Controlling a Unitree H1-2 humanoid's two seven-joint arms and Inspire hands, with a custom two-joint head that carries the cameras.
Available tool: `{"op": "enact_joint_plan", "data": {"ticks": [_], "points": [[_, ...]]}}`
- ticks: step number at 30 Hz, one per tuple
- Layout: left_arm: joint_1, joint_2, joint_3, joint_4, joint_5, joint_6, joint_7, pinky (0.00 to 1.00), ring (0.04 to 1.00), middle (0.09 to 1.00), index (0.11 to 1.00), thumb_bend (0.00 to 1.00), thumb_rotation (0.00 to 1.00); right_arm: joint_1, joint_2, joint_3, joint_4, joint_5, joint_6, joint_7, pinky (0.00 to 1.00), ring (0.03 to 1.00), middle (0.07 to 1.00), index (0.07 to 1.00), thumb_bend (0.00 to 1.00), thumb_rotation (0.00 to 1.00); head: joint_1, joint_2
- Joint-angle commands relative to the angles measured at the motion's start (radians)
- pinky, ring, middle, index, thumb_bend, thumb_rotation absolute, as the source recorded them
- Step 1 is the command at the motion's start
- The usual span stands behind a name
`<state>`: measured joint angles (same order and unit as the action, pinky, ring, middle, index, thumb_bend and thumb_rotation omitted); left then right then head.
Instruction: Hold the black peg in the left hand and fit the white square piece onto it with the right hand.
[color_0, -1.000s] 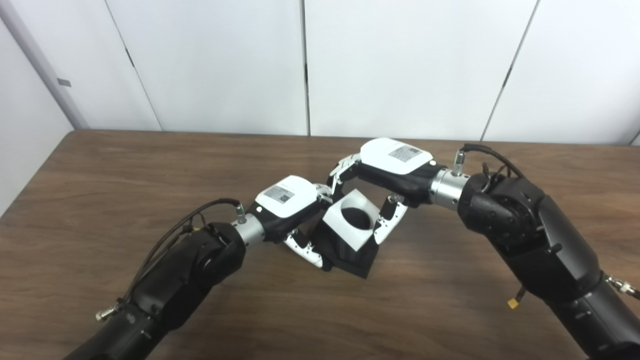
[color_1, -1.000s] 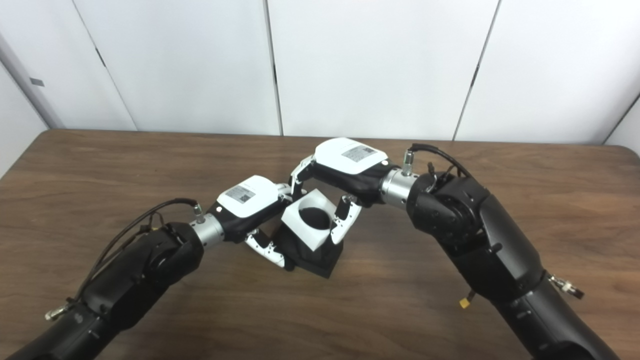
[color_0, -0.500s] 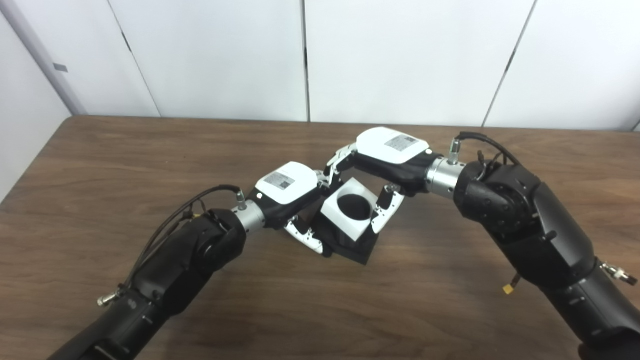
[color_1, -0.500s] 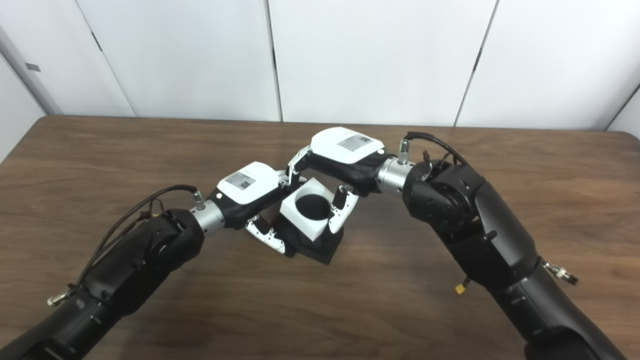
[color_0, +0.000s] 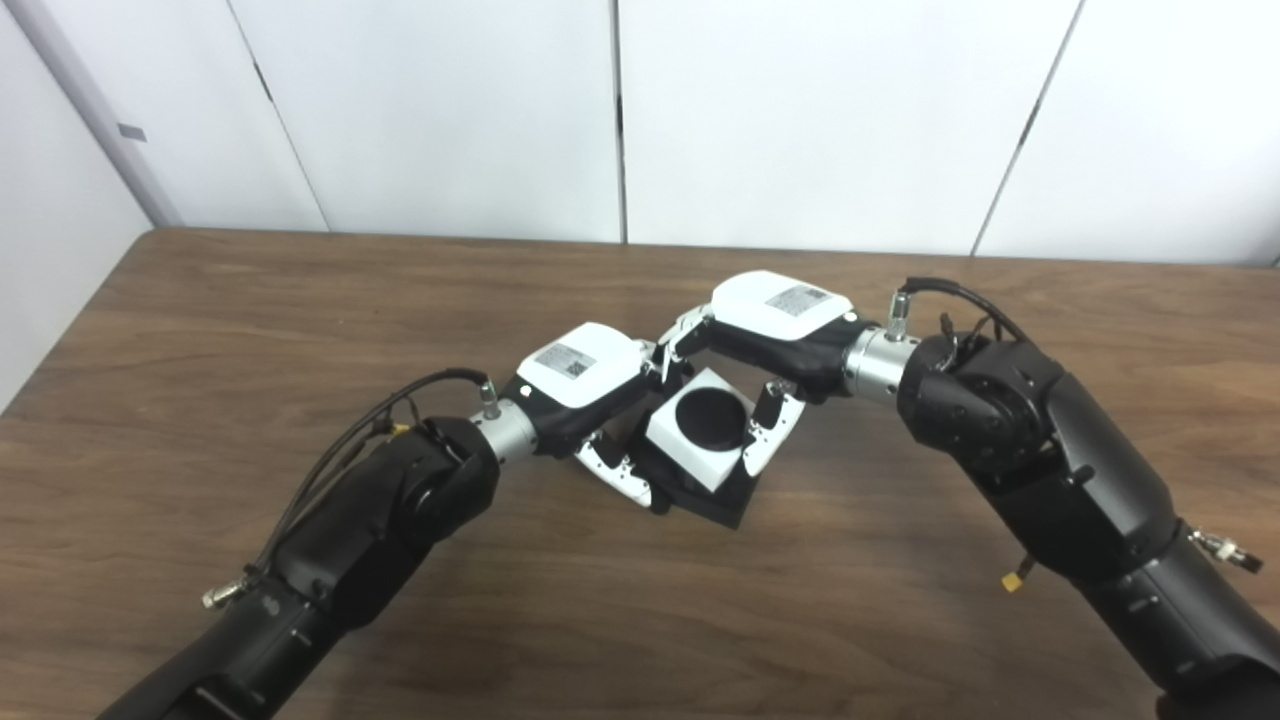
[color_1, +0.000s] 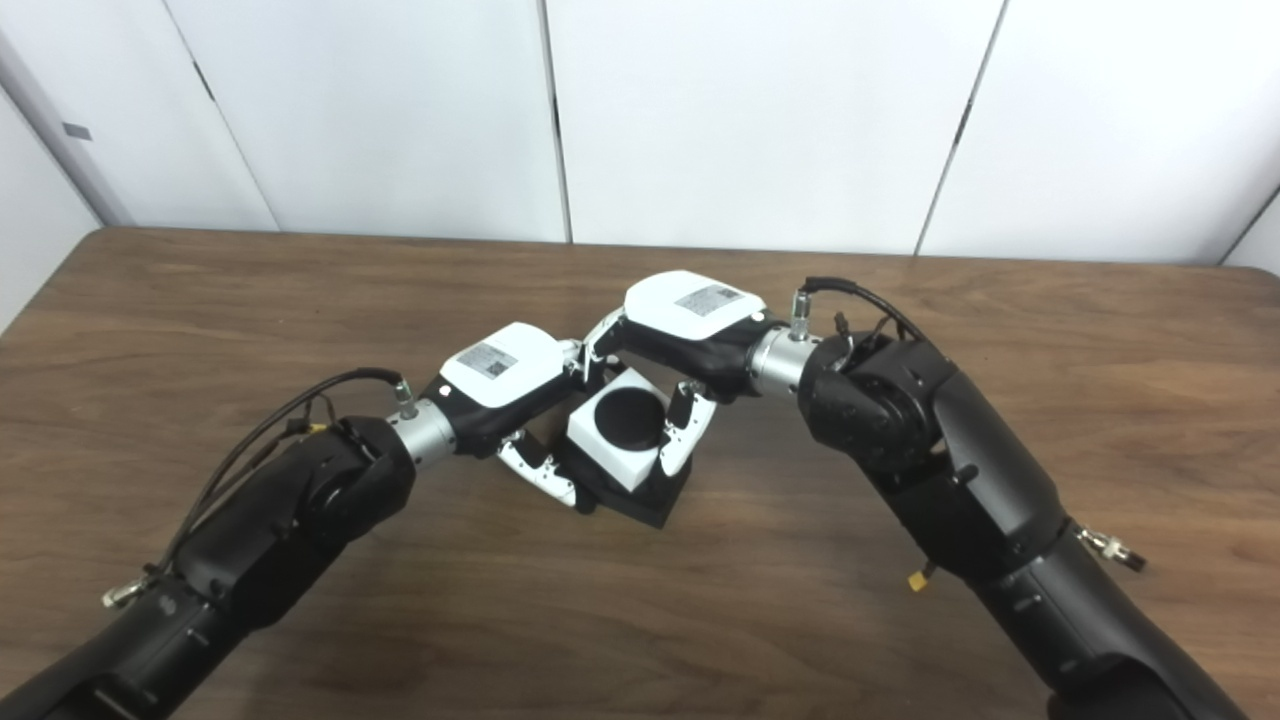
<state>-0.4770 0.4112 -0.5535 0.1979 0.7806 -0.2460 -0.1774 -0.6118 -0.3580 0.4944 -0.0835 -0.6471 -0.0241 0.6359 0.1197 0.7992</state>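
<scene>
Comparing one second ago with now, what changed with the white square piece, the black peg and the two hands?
The white square piece has gone further down over the black peg: less black shows beneath it, and its round hole now looks filled dark. The right hand came down with it. The camera shifted a little too. Unchanged: right hand holds the white piece, left hand holds the peg, both over the table.

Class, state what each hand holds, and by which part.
Right hand grips the white square piece by opposite sides; left hand holds the black peg at its base.

Left hand (color_0: 585, 385) gripped black peg (color_0: 712, 500); right hand (color_0: 770, 330) held white square piece (color_0: 700, 430) seated over peg, on table (color_0: 200, 330).
</scene>
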Motion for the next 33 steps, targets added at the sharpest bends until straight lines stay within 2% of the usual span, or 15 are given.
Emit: {"op": "enact_joint_plan", "data": {"ticks": [1, 2, 3, 5, 6, 9, 21, 25, 29, 31, 33], "points": [[0.01, -0.012, -0.036, -0.002, 0.049, -0.004, -0.043, 0.75, 0.87, 0.857, 0.49, 0.52, 0.07, -0.024, 0.001, 0.015, 0.021, -0.01, -0.013, 0.016, 0.86, 0.859, 0.795, 0.485, 0.52, 0.14, 0.001, 0.001], [0.01, -0.012, -0.035, -0.003, 0.047, -0.003, -0.045, 0.75, 0.871, 0.853, 0.49, 0.52, 0.08, -0.026, -0.004, 0.015, 0.02, -0.006, -0.003, 0.029, 0.87, 0.859, 0.801, 0.489, 0.52, 0.15, 0.001, 0.001], [0.01, -0.012, -0.034, -0.002, 0.046, -0.003, -0.045, 0.75, 0.871, 0.86, 0.49, 0.52, 0.08, -0.029, -0.008, 0.015, 0.02, -0.002, 0.006, 0.041, 0.86, 0.867, 0.82, 0.61, 0.71, 0.26, -0.002, 0.002], [0.01, -0.012, -0.033, -0.004, 0.042, 0.004, -0.054, 0.75, 0.872, 0.873, 0.49, 0.52, 0.08, -0.034, -0.016, 0.013, 0.022, 0.005, 0.013, 0.056, 0.86, 0.871, 0.84, 0.713, 0.86, 0.34, -0.002, 0.002], [0.01, -0.011, -0.032, -0.003, 0.04, 0.004, -0.055, 0.76, 0.876, 0.88, 0.49, 0.52, 0.08, -0.035, -0.018, 0.011, 0.024, 0.008, 0.014, 0.061, 0.85, 0.872, 0.848, 0.746, 0.91, 0.35, -0.005, 0.001], [0.01, -0.01, -0.029, 0.0, 0.036, 0.005, -0.056, 0.76, 0.877, 0.881, 0.49, 0.52, 0.07, -0.038, -0.027, 0.005, 0.025, 0.011, 0.019, 0.07, 0.85, 0.878, 0.864, 0.775, 0.96, 0.35, -0.012, 0.001], [0.01, -0.003, -0.025, 0.002, 0.037, -0.001, -0.058, 0.76, 0.869, 0.88, 0.489, 0.52, 0.07, -0.038, -0.055, -0.029, -0.009, 0.016, 0.06, 0.101, 0.88, 0.9, 0.887, 0.834, 0.94, 0.28, -0.028, 0.001], [0.01, 0.0, -0.025, 0.0, 0.041, 0.002, -0.061, 0.76, 0.871, 0.883, 0.489, 0.52, 0.07, -0.033, -0.072, -0.056, -0.018, 0.017, 0.058, 0.094, 0.87, 0.892, 0.882, 0.827, 0.9, 0.2, -0.037, -0.002], [0.014, 0.002, -0.022, 0.002, 0.042, -0.005, -0.048, 0.75, 0.865, 0.877, 0.489, 0.52, 0.07, -0.007, -0.083, -0.114, -0.034, 0.028, 0.054, 0.048, 0.78, 0.849, 0.846, 0.771, 0.86, 0.14, -0.051, -0.003], [0.014, 0.005, -0.021, 0.004, 0.04, -0.012, -0.044, 0.76, 0.867, 0.878, 0.489, 0.52, 0.07, 0.028, -0.08, -0.164, -0.04, 0.044, 0.044, -0.008, 0.7, 0.807, 0.819, 0.736, 0.82, 0.1, -0.056, -0.004], [0.015, 0.007, -0.019, 0.004, 0.04, -0.017, -0.041, 0.75, 0.865, 0.876, 0.489, 0.52, 0.07, 0.072, -0.077, -0.206, -0.045, 0.058, 0.021, -0.068, 0.67, 0.786, 0.81, 0.737, 0.79, 0.08, -0.058, -0.003]]}}
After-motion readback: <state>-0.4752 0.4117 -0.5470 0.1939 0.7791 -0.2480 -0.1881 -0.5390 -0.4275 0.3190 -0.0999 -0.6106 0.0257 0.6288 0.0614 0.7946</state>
